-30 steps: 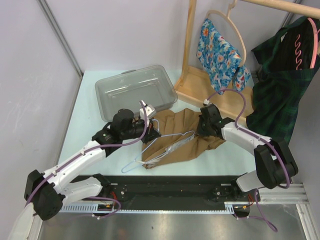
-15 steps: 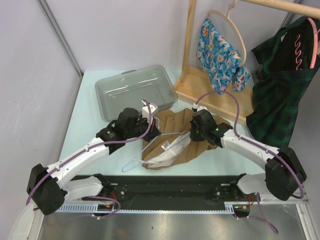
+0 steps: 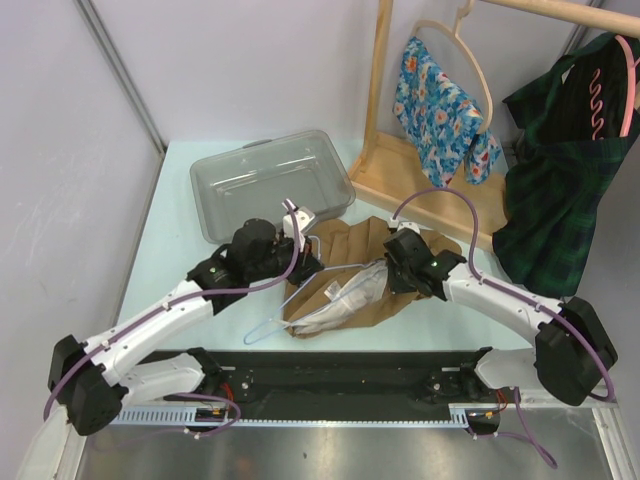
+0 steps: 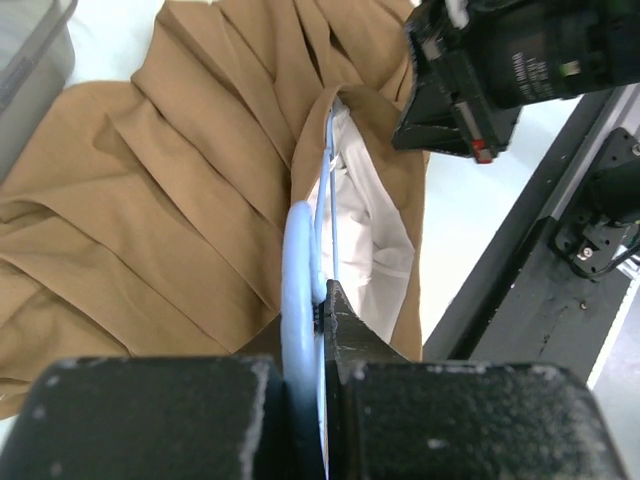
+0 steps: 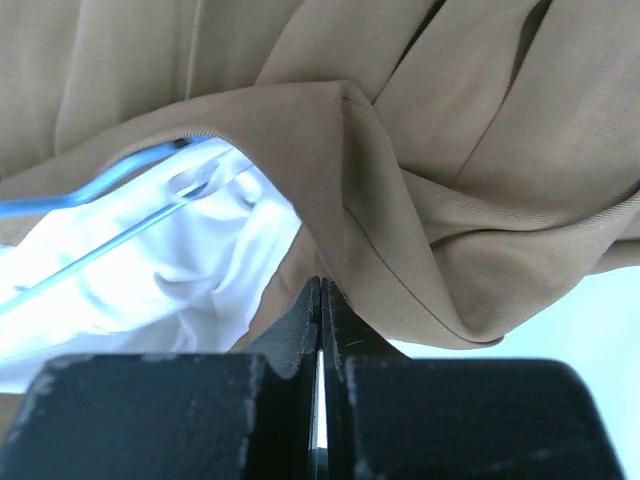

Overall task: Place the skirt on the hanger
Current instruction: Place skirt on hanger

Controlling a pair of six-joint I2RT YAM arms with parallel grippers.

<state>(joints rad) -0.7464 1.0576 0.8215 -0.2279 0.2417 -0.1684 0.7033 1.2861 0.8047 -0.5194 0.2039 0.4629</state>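
Fingers (image 4: 350, 325) of the left gripper (image 4: 322, 300) clenched the pale blue wire hanger (image 4: 298, 240); the right gripper (image 5: 320, 290) pinched the tan pleated skirt (image 4: 180, 200) by its waistband opening. That thin pinch might slip, closing the waistband against the hanger.

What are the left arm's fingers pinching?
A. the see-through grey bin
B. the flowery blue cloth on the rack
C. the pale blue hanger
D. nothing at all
C: in the left wrist view the left arm's fingers are shut on the pale blue wire hanger, whose wire runs on into the opening of the brown skirt.
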